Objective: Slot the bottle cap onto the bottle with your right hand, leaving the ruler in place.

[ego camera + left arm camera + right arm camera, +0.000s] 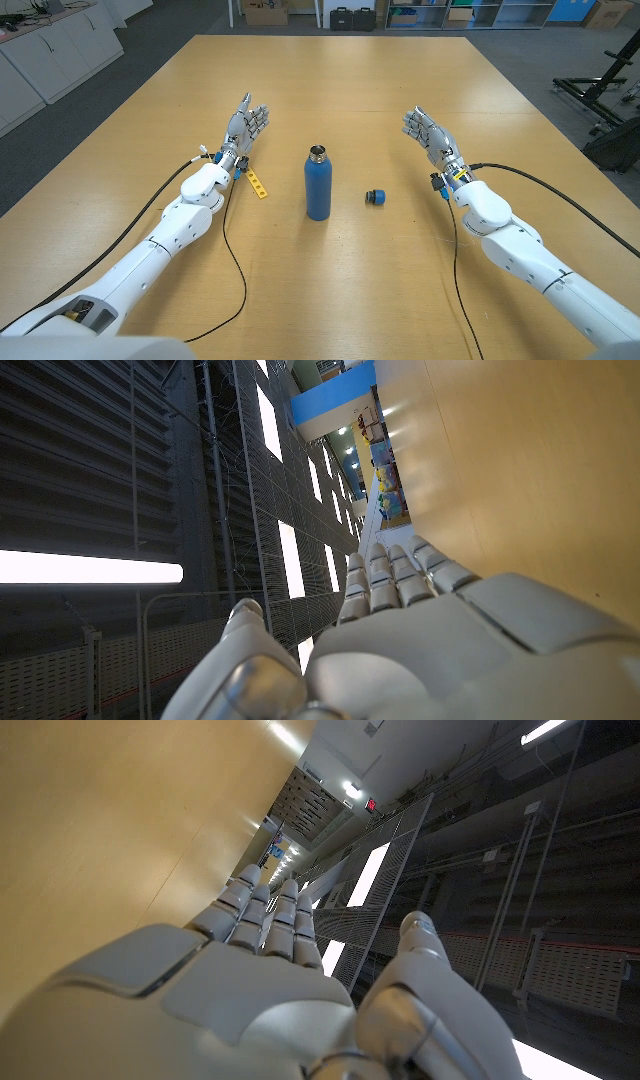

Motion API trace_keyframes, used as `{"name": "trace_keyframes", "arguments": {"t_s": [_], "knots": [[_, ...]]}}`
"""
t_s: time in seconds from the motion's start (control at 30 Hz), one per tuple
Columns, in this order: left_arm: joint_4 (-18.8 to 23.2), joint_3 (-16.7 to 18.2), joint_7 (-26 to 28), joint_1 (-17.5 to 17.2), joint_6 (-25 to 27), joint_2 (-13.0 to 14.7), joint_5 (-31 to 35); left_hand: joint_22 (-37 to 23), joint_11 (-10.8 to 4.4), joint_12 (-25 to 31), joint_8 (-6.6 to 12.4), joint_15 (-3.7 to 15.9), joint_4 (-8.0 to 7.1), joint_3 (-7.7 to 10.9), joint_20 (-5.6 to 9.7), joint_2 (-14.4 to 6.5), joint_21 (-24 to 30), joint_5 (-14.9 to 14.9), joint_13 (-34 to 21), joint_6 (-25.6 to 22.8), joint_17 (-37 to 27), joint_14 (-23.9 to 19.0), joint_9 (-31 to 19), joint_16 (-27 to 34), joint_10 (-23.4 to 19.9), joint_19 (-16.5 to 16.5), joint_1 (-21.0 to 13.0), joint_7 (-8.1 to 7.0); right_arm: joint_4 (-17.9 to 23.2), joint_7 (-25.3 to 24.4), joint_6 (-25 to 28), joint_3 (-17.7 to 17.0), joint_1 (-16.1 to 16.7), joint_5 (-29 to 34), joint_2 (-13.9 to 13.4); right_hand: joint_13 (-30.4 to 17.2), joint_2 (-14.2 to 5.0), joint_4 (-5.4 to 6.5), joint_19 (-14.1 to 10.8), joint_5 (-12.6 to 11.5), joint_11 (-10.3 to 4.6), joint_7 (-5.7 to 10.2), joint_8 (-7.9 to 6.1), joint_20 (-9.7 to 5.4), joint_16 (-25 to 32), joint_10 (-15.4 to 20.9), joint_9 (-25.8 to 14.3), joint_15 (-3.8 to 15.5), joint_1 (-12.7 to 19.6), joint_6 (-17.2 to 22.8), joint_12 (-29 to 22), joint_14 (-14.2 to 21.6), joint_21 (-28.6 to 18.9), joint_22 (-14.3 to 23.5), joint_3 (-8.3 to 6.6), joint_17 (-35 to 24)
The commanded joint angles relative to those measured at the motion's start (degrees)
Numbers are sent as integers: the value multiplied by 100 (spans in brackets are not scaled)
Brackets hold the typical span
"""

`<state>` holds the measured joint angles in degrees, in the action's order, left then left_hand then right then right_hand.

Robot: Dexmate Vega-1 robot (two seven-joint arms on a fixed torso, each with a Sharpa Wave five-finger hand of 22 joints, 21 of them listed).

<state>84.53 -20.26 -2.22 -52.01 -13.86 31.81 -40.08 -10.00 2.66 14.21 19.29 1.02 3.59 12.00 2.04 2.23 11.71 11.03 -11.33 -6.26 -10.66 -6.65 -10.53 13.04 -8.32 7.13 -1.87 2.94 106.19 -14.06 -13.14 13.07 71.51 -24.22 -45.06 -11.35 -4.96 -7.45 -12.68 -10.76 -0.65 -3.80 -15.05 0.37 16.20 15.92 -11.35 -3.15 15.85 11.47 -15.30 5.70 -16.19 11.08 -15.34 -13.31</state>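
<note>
Two hands, left hand and right hand, hold nothing, fingers apart. Mid-desk, the uncapped blue bottle stands upright; the blue bottle cap lies just beside it; the yellow ruler lies near the left wrist.

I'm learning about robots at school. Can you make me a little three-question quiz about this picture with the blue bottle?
1. True or false: the bottle cap is already on the blue bottle.
2. Which robot hand is nearer the yellow ruler? A) left robot hand B) right robot hand
3. Fill in: the bottle stands ____ on the table.

Key:
1. False, it lies on the table beside the bottle.
2. A
3. upright
</note>
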Motion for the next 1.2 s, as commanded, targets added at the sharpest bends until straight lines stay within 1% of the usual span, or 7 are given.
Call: {"name": "trace_keyframes", "arguments": {"t_s": [0.03, 0.13, 0.33, 0.47, 0.67, 0.83, 1.2], "knots": [[-260, -52, -316, 146, -35, -54, -101, -16, 17, 11, 18, 12, -3, 39, 198, -25, -2, 32, -9, -36, -19, -4, -25, -28, -38, -6, -11, -10, 981, -537, 486, -380, 795, 700, -457, -24, -15, -91, 29, 0, -92, 63, -7, 52, 22, 0, -18, -21, 188, 22, -8, 29, 31, 14, -53, 2], [-304, -53, -319, 130, -67, -88, -116, -16, 14, 7, 20, 11, 0, 41, 186, -31, -8, 31, -9, -66, -18, -2, -25, -36, -51, -12, -14, -71, 1202, -650, 788, -421, 853, 943, -544, -27, -21, -111, 57, -1, -102, 74, 7, 51, 13, -17, -19, -22, 231, -5, 0, 17, 46, 14, -69, 3], [-323, -25, -287, 86, -199, -133, -103, -16, 1, 7, 20, 12, 2, 42, 166, -36, -11, 30, -9, -88, -18, -25, -25, -34, -72, -12, -16, -81, 1543, -751, 1271, -489, 941, 1352, -698, -36, -32, -194, 140, 1, -152, 132, 66, 82, -33, -135, -20, -19, 428, -121, 52, -46, 96, 12, -135, 10], [-267, -19, -240, 58, -210, -116, -69, -16, 2, 10, 21, 11, 4, 43, 158, -39, -12, 30, -9, -104, -18, -40, -25, -32, -92, -10, -17, -82, 1708, -872, 1496, -517, 1028, 1657, -735, -41, -14, -247, 142, -3, -202, 244, 102, 83, -47, -169, -21, -10, 579, -197, 68, -38, 111, 10, -178, 16], [-198, -39, -189, 30, -204, -116, -33, -16, -1, 7, 22, 12, 6, 44, 142, -45, -13, 29, -10, -132, -17, -46, -26, -37, -110, -4, -19, -88, 2004, -825, 1847, -682, 1244, 1893, -886, -43, 3, -274, 151, -11, -211, 306, 108, 100, -64, -164, -22, 14, 677, -208, 68, -53, 124, 8, -205, 21], [-61, -32, -143, -60, -221, -100, -28, -17, -5, 5, 19, 10, 7, 45, 132, -47, -14, 28, -10, -135, -17, -46, -26, -41, -114, -4, -19, -91, 2349, -775, 2364, -826, 1403, 2148, -1049, -44, -5, -305, 210, -36, -270, 335, 99, 167, -96, -186, -26, 33, 855, -183, 78, -87, 161, 3, -269, 28], [164, 14, -58, -207, -234, -54, -53, -17, 0, 2, 14, 16, 9, 47, 122, -58, -18, 27, -10, -157, -17, -85, -27, -35, -139, -5, -20, -88, 2924, -513, 3473, -784, 1362, 2669, -1303, -41, 53, -333, 205, -69, -358, 511, 90, 287, -137, -213, -31, 42, 1211, -148, 94, -76, 190, -5, -369, 44]]}}
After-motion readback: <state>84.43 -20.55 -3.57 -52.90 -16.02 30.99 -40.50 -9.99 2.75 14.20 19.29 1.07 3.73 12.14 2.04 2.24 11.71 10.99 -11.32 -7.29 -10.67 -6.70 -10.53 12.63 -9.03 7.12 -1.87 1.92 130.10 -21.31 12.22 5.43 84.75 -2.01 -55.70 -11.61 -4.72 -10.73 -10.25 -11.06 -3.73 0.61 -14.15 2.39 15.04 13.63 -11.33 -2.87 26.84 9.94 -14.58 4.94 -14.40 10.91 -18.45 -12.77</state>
